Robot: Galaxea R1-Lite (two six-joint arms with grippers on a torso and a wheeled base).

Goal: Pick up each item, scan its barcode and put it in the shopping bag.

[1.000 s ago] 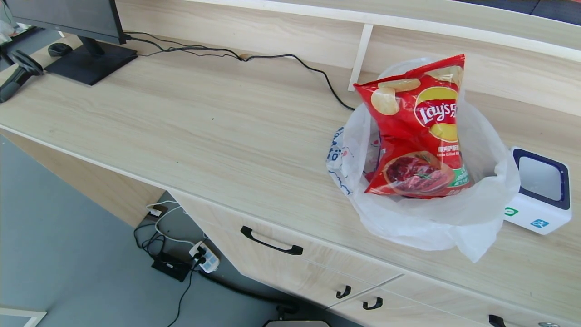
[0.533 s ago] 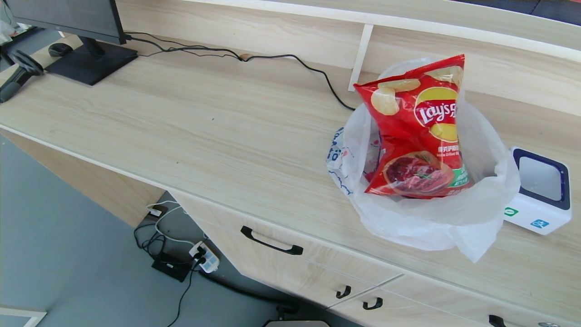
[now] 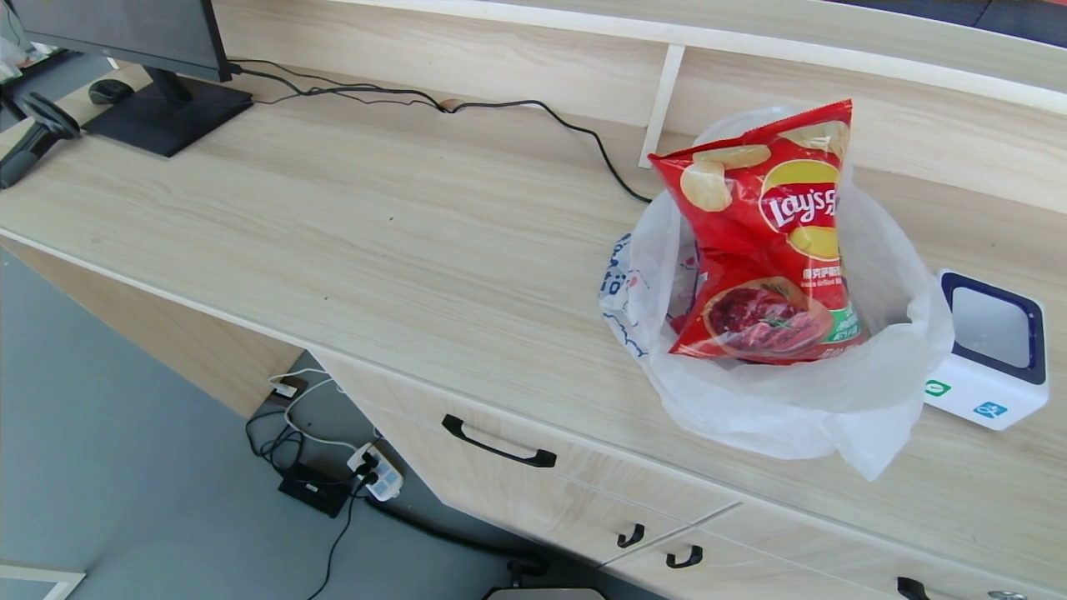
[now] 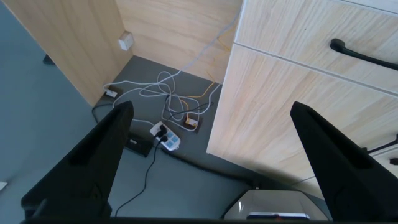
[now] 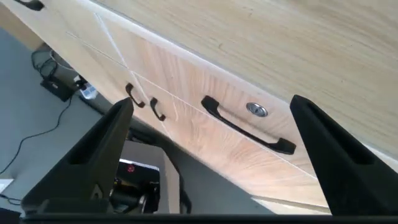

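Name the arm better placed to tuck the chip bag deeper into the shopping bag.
Probably right: chip bag and shopping bag sit rightward on the counter; left gripper and right gripper both open.

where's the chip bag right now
In the head view the chip bag stands inside the shopping bag at the right of the counter, just left of the scanner.

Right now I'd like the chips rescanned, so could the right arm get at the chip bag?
Probably not straight away: the right gripper hangs open in front of the counter's edge, facing the drawers. Once raised, likely yes; the chip bag stands clear out of the open shopping bag.
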